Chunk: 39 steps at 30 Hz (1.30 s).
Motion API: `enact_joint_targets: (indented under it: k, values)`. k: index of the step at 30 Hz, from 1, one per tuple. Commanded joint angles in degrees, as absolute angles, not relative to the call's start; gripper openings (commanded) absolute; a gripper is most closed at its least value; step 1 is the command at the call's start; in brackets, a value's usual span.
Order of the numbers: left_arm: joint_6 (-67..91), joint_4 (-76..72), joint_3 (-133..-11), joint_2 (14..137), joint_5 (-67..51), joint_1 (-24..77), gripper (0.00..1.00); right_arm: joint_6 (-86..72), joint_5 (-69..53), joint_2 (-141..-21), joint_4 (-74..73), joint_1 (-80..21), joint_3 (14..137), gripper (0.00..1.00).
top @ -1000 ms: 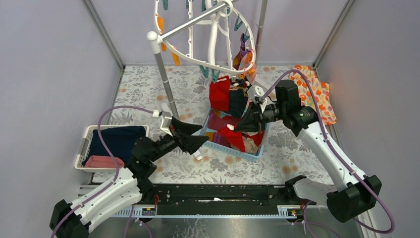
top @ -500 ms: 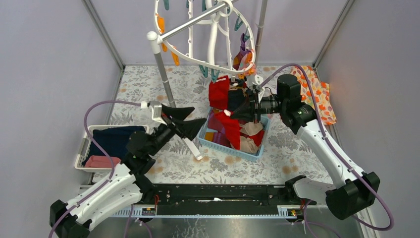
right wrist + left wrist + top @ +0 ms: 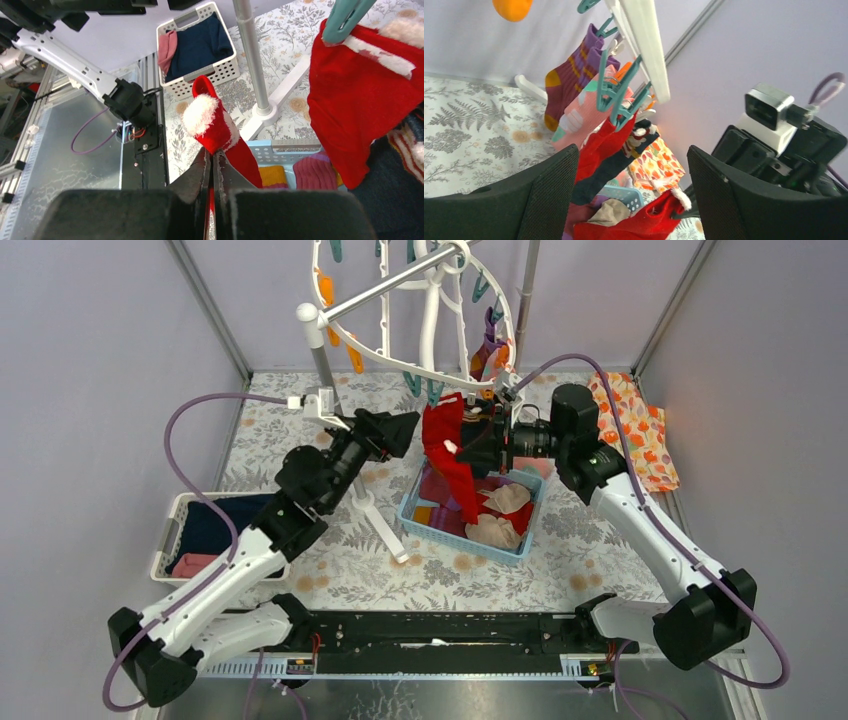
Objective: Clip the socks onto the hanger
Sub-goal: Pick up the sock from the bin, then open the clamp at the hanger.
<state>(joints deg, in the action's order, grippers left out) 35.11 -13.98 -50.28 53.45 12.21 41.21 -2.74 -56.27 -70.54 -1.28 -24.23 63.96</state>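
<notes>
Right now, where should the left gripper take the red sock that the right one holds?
Take the red sock by its white cuff, coming from the left gripper's own side: the cuff sticks out free beyond the right gripper's shut fingers.

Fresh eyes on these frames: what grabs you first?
The red sock with its fluffy white cuff, pinched in the shut jaws of the right gripper over the blue basket of socks. Next, the white hanger overhead at the back, with a purple striped sock and a pink sock already hanging from its clips. The left gripper hangs beside it, jaws open and empty.
</notes>
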Motion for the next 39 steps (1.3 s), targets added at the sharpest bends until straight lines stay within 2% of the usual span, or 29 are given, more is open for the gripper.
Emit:
enact_joint_targets:
  k: [1, 4, 7, 22, 39]
  values:
    - [34.04, -10.99, -54.38, 57.18, 17.81, 41.39, 0.81, -9.93, -54.03, -71.22, 5.06, -25.01, 67.38, 0.00]
    - [31.73, -11.80, -56.42, 60.02, 19.11, 41.40, 0.75, -12.12, -54.33, -71.44, 6.52, -25.04, 67.35, 0.00]
    - [28.52, -13.26, -57.94, 62.57, 20.35, 41.35, 0.72, -13.87, -54.72, -71.37, 8.06, -24.99, 66.76, 0.00]
    - [16.14, -24.86, -59.37, 68.92, 21.56, 41.40, 0.68, -14.59, -54.73, -70.16, 8.28, -24.99, 65.96, 0.00]
    - [13.71, -22.81, -65.72, 74.12, 19.79, 39.14, 0.63, -14.15, -54.76, -69.26, 6.92, -24.96, 66.22, 0.00]
